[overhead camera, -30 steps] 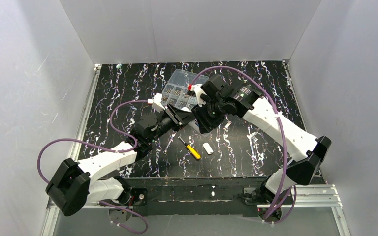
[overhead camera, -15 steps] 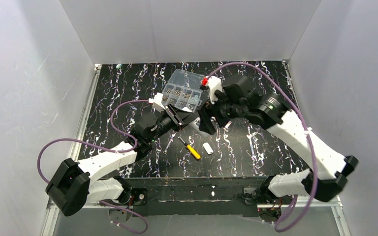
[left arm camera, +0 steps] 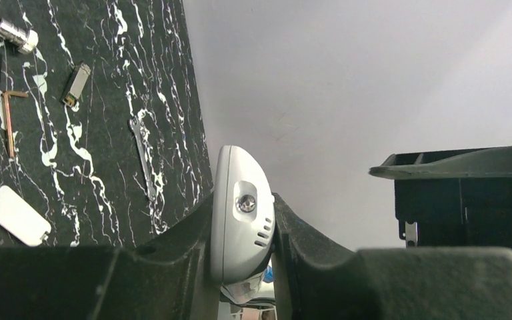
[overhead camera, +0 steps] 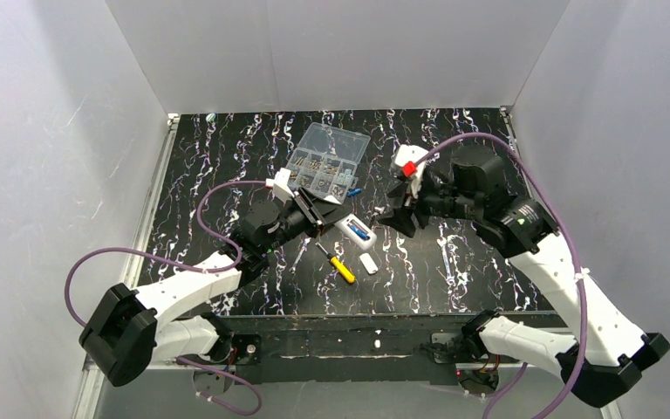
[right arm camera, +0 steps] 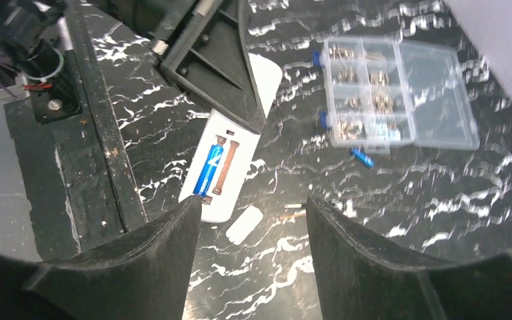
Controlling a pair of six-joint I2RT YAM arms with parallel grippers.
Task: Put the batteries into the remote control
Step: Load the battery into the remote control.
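The remote control [overhead camera: 355,230] was pinched at one end by the left end effector [overhead camera: 317,209]. In the left wrist view its rounded white end was seen clamped between the black fingers [left arm camera: 193,233], which were pressed against both of its sides. The rest of the remote control was held out towards the middle of the table [overhead camera: 227,175], low over the black marbled surface; whether it touched that surface could not be told. Its battery compartment was turned upward and left uncovered. In the right wrist view a blue battery [right arm camera: 209,167] was seen lying lengthwise in the left-hand slot.

A second battery [right arm camera: 362,158] was left loose on the table, just beside a corner of the clear compartment box [right arm camera: 400,93], apart from the remote control.

The right end effector [overhead camera: 399,218] was held over the table just to the right of the remote control. Its fingers [right arm camera: 153,267] were spread apart, and nothing was gripped between them.

A small white cover [overhead camera: 367,263] was laid flat on the table near the free end of the remote control. A yellow-handled screwdriver [overhead camera: 340,264] was placed just to its left. A thin wrench [left arm camera: 143,160] was also seen flat on the table in the left wrist view.
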